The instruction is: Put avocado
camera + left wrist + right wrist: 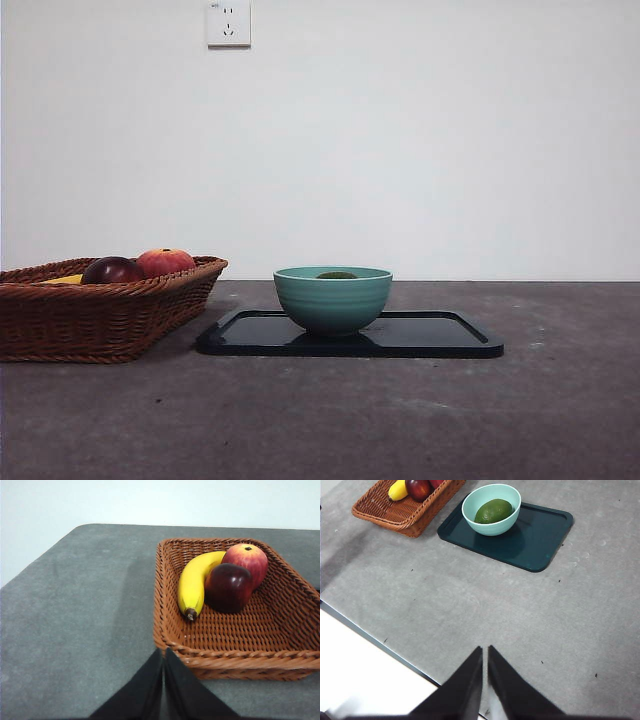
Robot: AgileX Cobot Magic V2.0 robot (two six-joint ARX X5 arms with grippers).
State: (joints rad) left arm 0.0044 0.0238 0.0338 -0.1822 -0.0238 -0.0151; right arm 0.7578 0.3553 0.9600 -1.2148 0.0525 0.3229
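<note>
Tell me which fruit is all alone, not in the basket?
The avocado. It's green and sits by itself in the teal bowl on the tray. The banana, apple and dark red fruit share the basket.

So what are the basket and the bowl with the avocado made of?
The basket looks like woven wicker, brown, with plaited strands and a braided rim. The bowl looks like glazed ceramic, teal with faint ridges and a soft shine, though it could be plastic. The avocado inside it is dull dark green; real or toy, I cannot tell.
</note>
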